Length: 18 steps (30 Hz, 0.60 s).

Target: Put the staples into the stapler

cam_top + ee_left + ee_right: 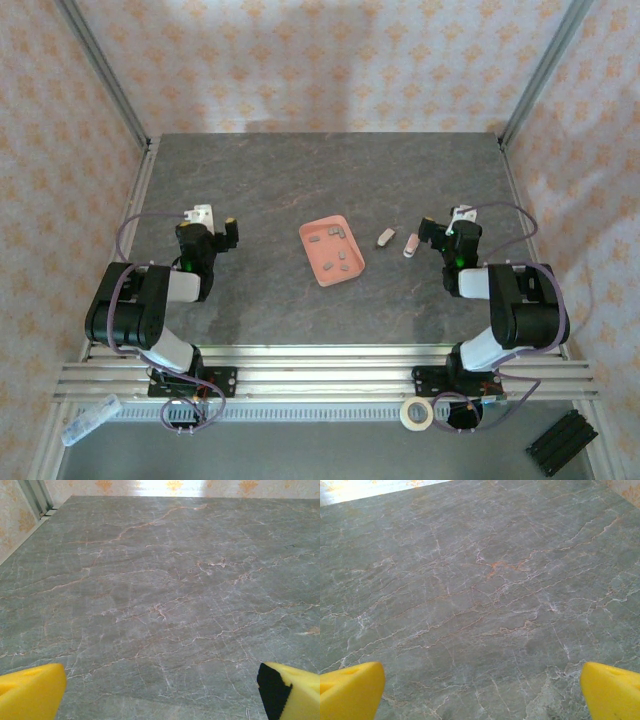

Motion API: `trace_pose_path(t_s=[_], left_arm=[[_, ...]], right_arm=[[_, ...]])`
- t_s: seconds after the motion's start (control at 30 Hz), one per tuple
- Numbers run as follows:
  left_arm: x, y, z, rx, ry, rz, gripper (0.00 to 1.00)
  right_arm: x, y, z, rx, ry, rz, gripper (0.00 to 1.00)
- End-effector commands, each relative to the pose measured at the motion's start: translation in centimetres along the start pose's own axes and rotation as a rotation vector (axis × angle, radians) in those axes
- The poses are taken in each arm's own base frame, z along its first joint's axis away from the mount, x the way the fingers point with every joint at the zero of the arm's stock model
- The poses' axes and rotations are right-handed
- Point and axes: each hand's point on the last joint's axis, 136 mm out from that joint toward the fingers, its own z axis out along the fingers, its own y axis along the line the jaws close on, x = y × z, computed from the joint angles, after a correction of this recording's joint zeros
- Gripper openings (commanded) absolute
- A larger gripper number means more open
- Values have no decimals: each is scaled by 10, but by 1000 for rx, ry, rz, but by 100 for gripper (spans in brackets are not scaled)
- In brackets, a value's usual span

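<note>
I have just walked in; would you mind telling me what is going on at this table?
Nothing is being handled yet. The left gripper and right gripper are both open over bare table. The staples lie in the pink tray at mid-table. The stapler lies to the tray's right, next to a small cream piece and close to the right gripper. Loading has not begun.
</note>
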Motion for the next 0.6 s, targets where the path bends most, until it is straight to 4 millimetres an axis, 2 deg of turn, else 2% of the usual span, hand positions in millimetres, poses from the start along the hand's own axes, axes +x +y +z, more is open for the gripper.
trace_pose_path(t_s=[0.0,0.4,0.43,0.57], left_arm=[[-13,1,-2,-1,-38,-23,100],[-13,1,-2,-1,-38,-23,100],[-13,-2,-2,17,-38,-14,100],[-11,-36,-11,220,-60,66,100]], right_arm=[[-12,-2,1,20,-30,10,99],[-12,-2,1,21,-31,9,99],[-12,-1,1,19,-29,9,99],[-12,-2,1,21,-31,9,100]])
